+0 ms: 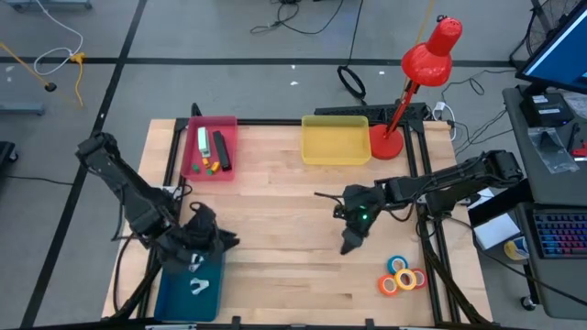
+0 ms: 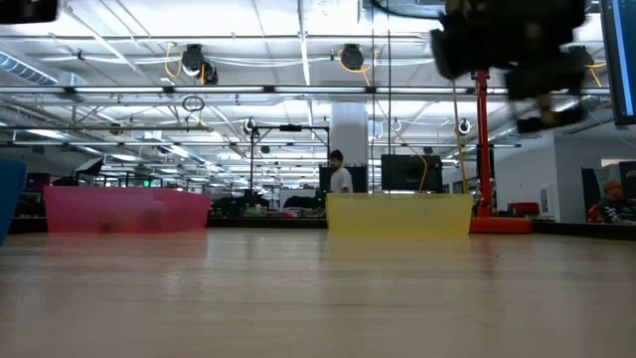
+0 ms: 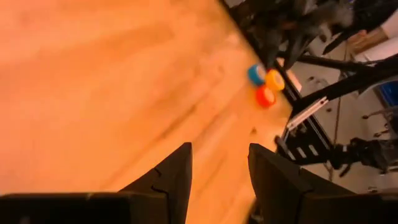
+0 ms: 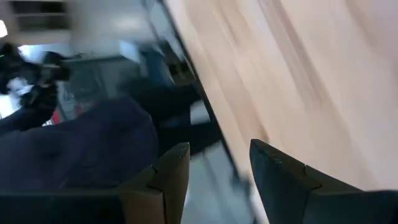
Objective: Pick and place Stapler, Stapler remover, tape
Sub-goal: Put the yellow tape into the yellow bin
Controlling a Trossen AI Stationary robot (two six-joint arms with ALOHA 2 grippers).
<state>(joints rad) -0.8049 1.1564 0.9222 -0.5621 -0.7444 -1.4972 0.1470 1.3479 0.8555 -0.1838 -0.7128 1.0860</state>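
Spanning nearly the whole high view, the wooden table [image 1: 284,229] carries three trays: a yellow tray [image 1: 336,142] at the far edge beside the red desk lamp [image 1: 417,78], a pink tray [image 1: 211,147] to its left holding a few small items too small to name, and a blue tray [image 1: 190,289] at the near left corner with two small pale pieces lying in it.

Over the blue tray's far end hovers the left gripper [image 1: 200,240]; its wrist view shows the jaws parted with bare table between them, holding nothing. The right gripper [image 1: 351,240] hangs over the middle of the table, jaws likewise apart and empty.

Near the front right corner lie the tape rolls [image 1: 404,275], a touching cluster of blue, orange, red and yellow rings, well apart from both grippers, though the right one is nearer.

Judging by their look, the rolls are light, stiff and flat, likely to slide on smooth wood. A sensible hold would pinch one roll across its outer rim, or one finger inside the hole, picking an outer ring so neighbours are not dragged.
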